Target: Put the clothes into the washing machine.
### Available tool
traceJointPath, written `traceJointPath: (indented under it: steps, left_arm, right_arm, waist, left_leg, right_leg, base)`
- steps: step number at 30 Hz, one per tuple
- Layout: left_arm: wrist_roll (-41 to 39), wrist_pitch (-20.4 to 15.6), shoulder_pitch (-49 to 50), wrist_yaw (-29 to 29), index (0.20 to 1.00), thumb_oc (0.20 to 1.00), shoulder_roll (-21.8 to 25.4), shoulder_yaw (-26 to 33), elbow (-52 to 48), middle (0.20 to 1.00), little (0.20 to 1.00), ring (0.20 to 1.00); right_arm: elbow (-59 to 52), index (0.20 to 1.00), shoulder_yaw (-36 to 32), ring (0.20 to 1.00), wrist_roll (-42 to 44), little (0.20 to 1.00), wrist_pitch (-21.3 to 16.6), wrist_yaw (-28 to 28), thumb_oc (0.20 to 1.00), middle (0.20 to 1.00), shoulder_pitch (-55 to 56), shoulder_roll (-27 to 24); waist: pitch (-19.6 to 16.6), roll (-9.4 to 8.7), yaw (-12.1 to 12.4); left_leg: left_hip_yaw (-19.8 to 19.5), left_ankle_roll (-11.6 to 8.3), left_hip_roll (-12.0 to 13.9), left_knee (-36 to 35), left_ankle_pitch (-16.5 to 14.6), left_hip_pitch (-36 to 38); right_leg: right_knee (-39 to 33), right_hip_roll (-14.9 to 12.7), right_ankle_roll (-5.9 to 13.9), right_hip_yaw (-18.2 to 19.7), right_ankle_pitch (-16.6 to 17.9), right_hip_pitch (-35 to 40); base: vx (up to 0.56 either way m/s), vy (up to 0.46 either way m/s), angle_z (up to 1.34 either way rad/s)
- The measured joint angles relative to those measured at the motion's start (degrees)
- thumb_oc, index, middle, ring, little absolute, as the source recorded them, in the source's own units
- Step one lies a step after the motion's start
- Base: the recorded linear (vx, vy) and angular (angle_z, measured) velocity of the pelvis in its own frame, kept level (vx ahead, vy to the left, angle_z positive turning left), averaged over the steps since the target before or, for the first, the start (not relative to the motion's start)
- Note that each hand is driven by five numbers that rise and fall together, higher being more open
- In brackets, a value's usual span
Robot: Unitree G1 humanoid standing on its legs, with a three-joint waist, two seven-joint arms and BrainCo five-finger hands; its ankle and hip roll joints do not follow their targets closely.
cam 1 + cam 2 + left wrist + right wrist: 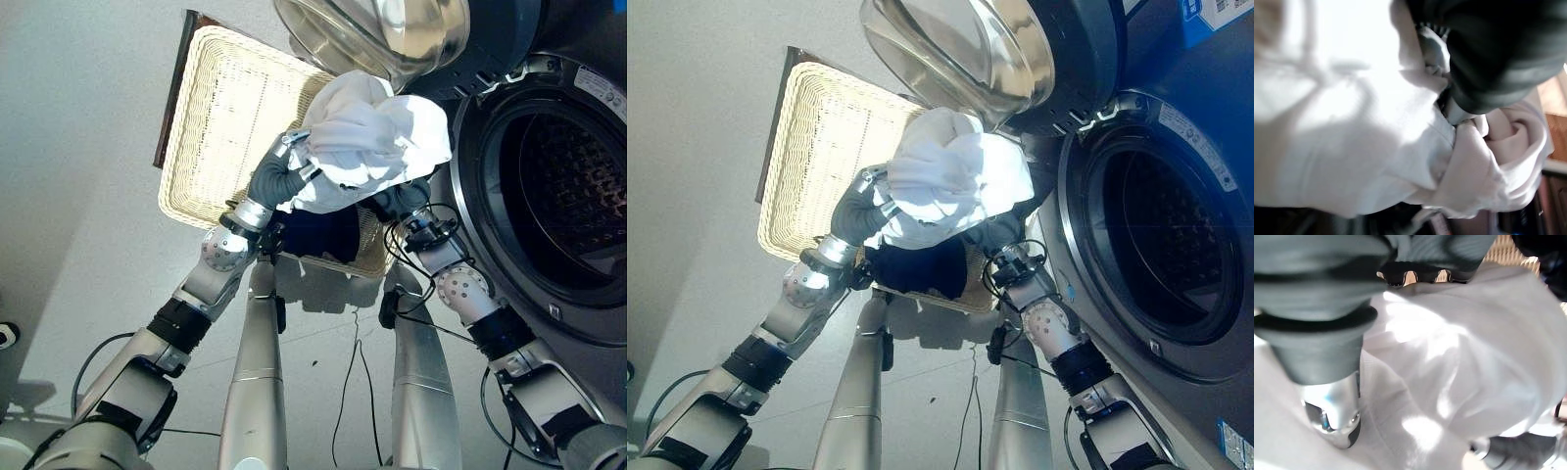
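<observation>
White cloth (367,137) is soft and light, so we judge it will sag and slip; it is better to hold it from both sides, under the bulk. Our left hand (279,176) curls into its folds, and our right hand (402,201) is under it (how its fingers are set, we cannot tell). The bundle hangs above the wicker basket (220,117), beside the open washing machine (558,186). A dark garment (318,235) lies below.

Bright glare on white cloth (367,137); wrist views blurred.
</observation>
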Motion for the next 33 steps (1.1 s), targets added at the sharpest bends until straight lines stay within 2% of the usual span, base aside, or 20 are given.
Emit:
traceJointPath:
  steps: [6, 7, 8, 10, 21, 24, 33]
  left_arm:
    - [6.96, 3.00, -1.39, 2.86, 0.200, 0.200, 1.68, -0.90, -0.66, 0.200, 0.200, 0.200]
    - [6.99, 3.42, -1.53, 3.12, 0.200, 0.200, 2.11, -1.41, -0.68, 0.200, 0.200, 0.200]
    - [6.98, 3.55, -1.66, 3.25, 0.200, 0.200, 2.27, -1.55, -0.67, 0.200, 0.200, 0.200]
    - [6.98, 3.82, -1.34, 3.25, 0.200, 0.200, 2.25, -1.53, -0.65, 0.200, 0.200, 0.200]
    - [6.98, 3.39, -0.79, 2.11, 0.200, 0.200, 2.82, -2.88, -2.64, 0.200, 0.200, 0.200]
    - [8.27, 3.42, 0.26, 2.80, 0.200, 0.200, 2.69, -3.18, -2.54, 0.200, 0.200, 0.200]
    - [11.22, 3.23, 0.45, 6.27, 0.200, 0.200, 1.86, -3.59, -2.50, 0.200, 0.200, 0.200]
  right_arm:
    - [-1.25, 1.000, -0.09, 1.000, 1.85, 1.000, 0.19, 2.42, 1.000, 1.000, 1.24, 0.01]
    - [-1.28, 0.765, -0.07, 0.765, 1.91, 0.765, 0.34, 2.82, 0.765, 0.765, 1.66, -0.01]
    - [-1.38, 0.658, -0.07, 0.658, 1.94, 0.658, 0.42, 2.83, 0.658, 0.658, 1.84, -0.01]
    - [-1.46, 0.200, -0.05, 0.200, 2.07, 0.200, 0.89, 2.84, 0.200, 0.200, 2.29, 0.01]
    - [-1.03, 0.200, -0.49, 0.200, 3.62, 0.200, 3.36, 2.80, 0.200, 0.200, 3.18, -0.05]
    - [-0.63, 0.200, -0.52, 0.200, 3.63, 0.200, 4.99, 2.80, 0.200, 0.200, 3.88, -0.14]
    - [0.20, 0.200, -0.53, 0.200, 4.85, 0.200, 6.21, 2.80, 0.200, 0.200, 3.50, 0.22]
  waist:
    - [0.01, 0.01, -0.05]
    - [0.01, 0.02, -0.09]
    - [0.01, 0.02, -0.11]
    - [0.03, 0.04, -0.08]
    - [0.07, 0.23, -0.11]
    - [0.03, 0.32, -0.03]
    - [0.04, 0.46, 0.02]
  left_leg:
    - [0.01, -0.02, 0.00, -0.54, 0.00, -0.01]
    - [0.02, -0.02, 0.00, -0.64, -0.01, -0.01]
    - [0.03, -0.02, 0.00, -0.70, -0.01, -0.01]
    - [0.04, -0.14, -0.01, -0.63, -0.07, 0.06]
    - [0.10, 0.26, -0.30, -0.34, -0.04, 1.13]
    - [0.08, 0.22, -0.39, -0.50, -0.04, 1.28]
    - [0.14, 0.00, -0.48, -0.54, 0.31, 1.23]
  right_leg:
    - [-0.08, -0.11, -0.16, -0.19, -0.20, -0.17]
    - [-0.14, -0.14, -0.14, -0.25, -0.26, -0.18]
    - [-0.20, -0.14, -0.14, -0.27, -0.26, -0.19]
    - [-0.09, -0.17, -0.12, -0.27, -0.39, -0.14]
    - [0.22, -0.54, 0.12, -0.35, -0.48, 0.84]
    - [0.15, -0.60, 0.21, -0.34, -0.45, 1.02]
    - [0.04, -0.69, -0.02, -0.34, -0.07, 0.97]
  base:
    - [0.00, 0.000, 0.00]
    - [0.05, -0.003, 0.00]
    - [0.00, 0.000, 0.00]
    - [0.00, -0.002, 0.01]
    - [0.00, 0.003, 0.00]
    - [0.01, -0.001, 0.00]
    - [0.00, 0.001, 0.00]
